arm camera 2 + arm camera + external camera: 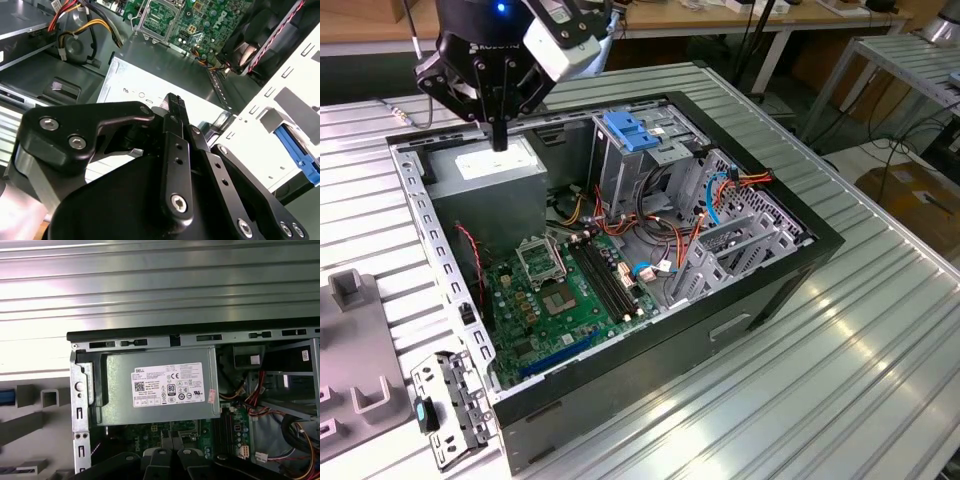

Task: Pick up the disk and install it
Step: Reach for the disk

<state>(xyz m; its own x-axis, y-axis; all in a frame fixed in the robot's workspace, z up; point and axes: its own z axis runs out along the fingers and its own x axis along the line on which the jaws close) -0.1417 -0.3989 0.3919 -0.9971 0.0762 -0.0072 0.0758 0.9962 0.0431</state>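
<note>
My gripper (500,143) hangs over the far left corner of the open computer case (760,290), just above the grey power supply box (485,168) with its white sticker (167,385). Its two black fingers are pressed together with nothing between them, as both wrist views show (173,99) (170,452). The disk is in a grey holder, at the right edge of the second wrist view. A flat blue latch piece (631,131) lies on top of the metal drive cage (620,170) inside the case, to the exterior view's right of my gripper.
The green motherboard (570,290) fills the case floor, with loose red, orange and blue cables (710,200) beside the cage. Grey holders (355,390) and a slotted metal bracket (450,405) lie on the ribbed table (860,380) near the case's left end.
</note>
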